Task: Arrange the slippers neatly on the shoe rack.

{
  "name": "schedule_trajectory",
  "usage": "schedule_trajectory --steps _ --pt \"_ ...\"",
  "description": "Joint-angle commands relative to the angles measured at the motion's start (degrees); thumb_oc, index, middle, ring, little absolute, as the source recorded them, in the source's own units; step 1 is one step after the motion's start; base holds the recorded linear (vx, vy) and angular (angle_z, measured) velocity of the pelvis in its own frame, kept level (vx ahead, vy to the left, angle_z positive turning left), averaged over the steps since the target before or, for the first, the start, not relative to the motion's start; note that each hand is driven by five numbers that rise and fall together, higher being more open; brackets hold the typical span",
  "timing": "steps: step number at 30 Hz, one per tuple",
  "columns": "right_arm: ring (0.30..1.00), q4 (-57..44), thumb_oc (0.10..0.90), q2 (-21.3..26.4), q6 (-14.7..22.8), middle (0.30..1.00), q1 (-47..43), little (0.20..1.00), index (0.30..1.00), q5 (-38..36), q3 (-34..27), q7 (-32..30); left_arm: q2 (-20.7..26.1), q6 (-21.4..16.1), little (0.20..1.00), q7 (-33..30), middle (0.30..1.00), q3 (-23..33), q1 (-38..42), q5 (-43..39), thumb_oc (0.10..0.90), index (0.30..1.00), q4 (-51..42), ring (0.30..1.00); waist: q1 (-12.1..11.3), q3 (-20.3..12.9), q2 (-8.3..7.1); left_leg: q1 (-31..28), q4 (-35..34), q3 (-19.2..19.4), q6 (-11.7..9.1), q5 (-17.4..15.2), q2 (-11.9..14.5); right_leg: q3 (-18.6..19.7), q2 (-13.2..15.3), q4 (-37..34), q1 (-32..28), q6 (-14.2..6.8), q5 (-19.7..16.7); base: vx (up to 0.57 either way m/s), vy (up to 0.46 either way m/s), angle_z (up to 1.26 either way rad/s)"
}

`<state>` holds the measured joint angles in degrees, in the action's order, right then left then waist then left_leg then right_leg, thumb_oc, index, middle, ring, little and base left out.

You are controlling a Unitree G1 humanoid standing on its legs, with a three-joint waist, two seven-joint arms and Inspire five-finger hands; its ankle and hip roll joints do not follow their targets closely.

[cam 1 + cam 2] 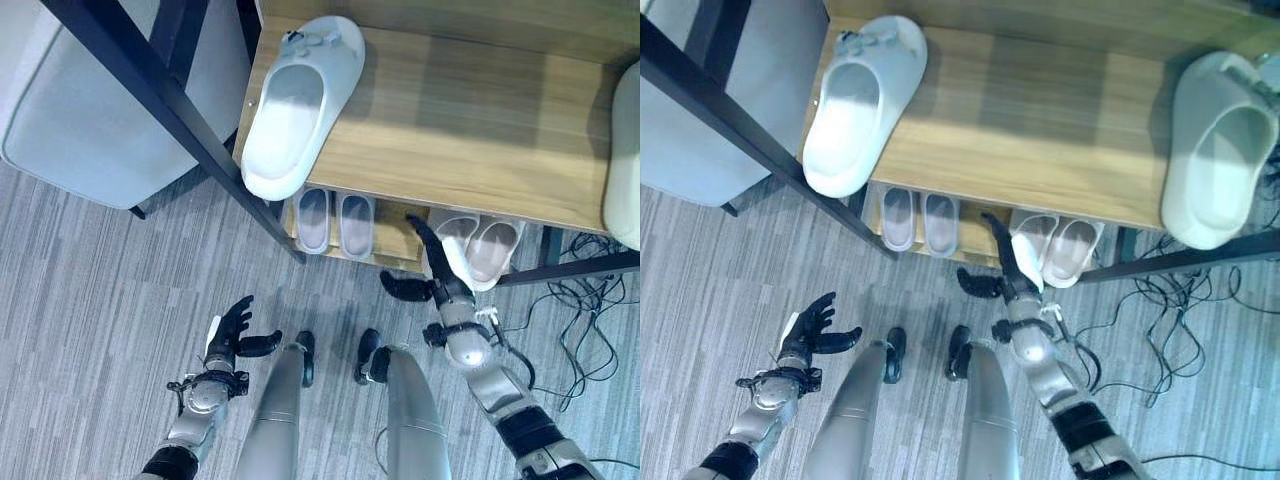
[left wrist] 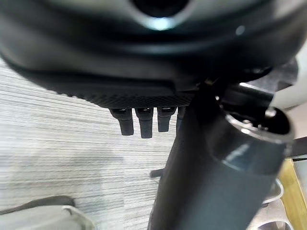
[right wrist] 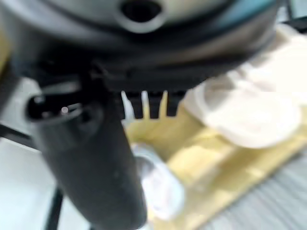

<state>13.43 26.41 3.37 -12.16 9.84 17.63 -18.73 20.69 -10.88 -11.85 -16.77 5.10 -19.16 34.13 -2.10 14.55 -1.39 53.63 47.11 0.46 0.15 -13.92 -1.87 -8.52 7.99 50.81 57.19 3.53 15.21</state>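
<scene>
Right hand [image 1: 447,272] reaches, fingers straight, to beige slippers [image 1: 478,247] at the lower shelf [image 1: 398,240] edge.

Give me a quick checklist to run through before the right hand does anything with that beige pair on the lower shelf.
1. Right hand open: ok, fingers straight, reaching in at the lower shelf.
2. Contact with the beige pair: cannot tell; the back of the hand overlaps its left slipper, but touch is unclear.
3. Beige pair tidy: not ok, its heels stick out past the shelf edge and it sits angled.
4. Lilac pair beside it: ok, side by side and parallel, apart from the hand.
5. Left hand out of the way: ok, open above the floor, holding nothing.
6. Pale green slipper on the top shelf: not ok, heel overhangs the front edge.
</scene>
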Motion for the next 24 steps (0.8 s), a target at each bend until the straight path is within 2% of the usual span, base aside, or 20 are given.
schedule_trajectory --steps 1,3,5,6,7,12,13,14,16,24 --pt "0.9 -3.68 0.8 1.11 5.56 0.9 -1.11 0.9 0.9 0.13 -0.9 0.24 1.2 -2.89 0.9 0.55 0.9 0.13 -1.88 2.2 0.8 0.9 -1.07 0.9 -0.53 -4.05 -0.31 -0.34 -13.42 -1.72 -1.5 8.09 3.19 -1.91 2.1 -8.79 -6.08 -4.06 -1.91 0.09 0.002 -0.03" --pt "0.9 -1.32 0.8 2.02 5.81 0.9 1.51 0.9 0.9 0.23 -0.36 1.83 1.23 -3.02 0.9 1.52 0.9 0.32 -3.49 2.51 0.8 0.9 -1.2 0.9 -0.92 -4.9 -0.58 -7.56 -20.53 -1.65 -2.06 9.88 2.48 -2.81 0.94 -15.65 -12.8 -5.07 -3.36 0.09 -0.015 0.0" --pt "0.9 -0.07 0.8 2.32 5.83 0.9 2.38 0.9 0.9 -0.14 -0.16 2.41 1.27 -3.06 0.9 1.66 0.9 0.37 -3.68 2.6 0.8 0.9 -0.94 0.9 -1.0 -4.85 -0.61 -10.88 -23.33 -1.55 -2.2 10.58 2.25 -3.36 0.52 -18.94 -16.02 -5.31 -4.09 0.06 -0.008 0.04" --pt "0.9 1.66 0.8 2.86 5.68 0.9 3.48 0.9 0.9 -0.05 0.01 3.45 1.47 -2.96 0.9 2.36 0.9 0.38 -4.17 2.9 0.8 0.9 -0.48 0.9 -1.41 -5.02 -0.46 -14.97 -28.15 -1.51 -2.12 13.67 1.63 -4.63 -0.08 -23.13 -19.77 -5.34 -6.86 0.04 -0.001 -0.01" --pt "0.9 1.68 0.8 2.86 5.69 0.9 3.48 0.9 0.9 -0.05 0.01 3.44 1.47 -2.96 0.9 2.36 0.9 0.38 -4.17 2.9 0.8 0.9 -0.48 0.9 -1.4 -4.74 -0.4 -15.44 -28.45 -1.55 -2.13 13.79 1.65 -4.69 -0.13 -23.41 -20.25 -5.34 -6.97 0.05 0.0 -0.03" --pt "0.9 6.92 0.8 3.84 5.53 0.9 5.67 0.9 0.9 -0.25 1.21 5.94 1.93 -3.06 0.9 3.72 0.9 0.57 -5.46 3.86 0.8 0.9 0.31 0.9 -1.91 -5.35 -0.27 -26.78 -38.46 -1.52 -2.86 16.53 0.68 -5.91 -2.17 -32.74 -30.82 -6.85 -9.76 0.12 -0.032 -0.01" --pt "0.9 9.62 0.8 3.92 5.36 0.9 6.02 0.9 0.9 0.11 1.97 6.63 2.08 -2.99 0.9 4.13 0.9 0.72 -5.75 4.27 0.8 0.9 0.73 0.9 -2.15 -5.75 -0.22 -30.06 -41.6 -1.75 -3.07 17.91 0.83 -6.32 -2.89 -36.41 -34.65 -7.38 -11.09 0.12 -0.044 0.08" --pt "0.9 9.62 0.8 3.92 5.36 0.9 6.03 0.9 0.9 0.11 2.01 6.63 2.08 -2.99 0.9 4.13 0.9 0.74 -5.79 4.27 0.8 0.9 0.73 0.9 -2.16 -5.58 -0.26 -30.38 -41.57 -1.71 -3.11 17.65 0.82 -6.27 -2.87 -36.25 -34.9 -7.38 -10.79 0.16 -0.069 0.02" --pt "0.9 13.65 0.8 3.82 4.93 0.9 6.41 0.9 0.9 0.76 3.29 7.81 2.37 -2.93 0.9 4.55 0.9 1.02 -6.1 4.7 0.8 0.9 1.09 0.9 -2.59 -6.49 -0.41 -34.42 -45.13 -1.64 -3.5 18.88 1.02 -6.1 -4.02 -40.16 -39.47 -8.1 -11.72 0.12 -0.067 -0.02" --pt "0.9 22.23 0.8 2.7 4.43 0.9 7.96 0.9 0.9 0.79 3.69 8.84 4.01 -3.21 0.9 5.29 0.9 1.07 -6.8 6.8 0.8 0.9 -1.01 0.9 -3.09 -8.36 -0.11 -41.6 -51.02 -1.46 -4.52 20.95 1.44 -5.43 -5.35 -47.06 -47.43 -9.22 -13.14 0.09 -0.066 0.02"
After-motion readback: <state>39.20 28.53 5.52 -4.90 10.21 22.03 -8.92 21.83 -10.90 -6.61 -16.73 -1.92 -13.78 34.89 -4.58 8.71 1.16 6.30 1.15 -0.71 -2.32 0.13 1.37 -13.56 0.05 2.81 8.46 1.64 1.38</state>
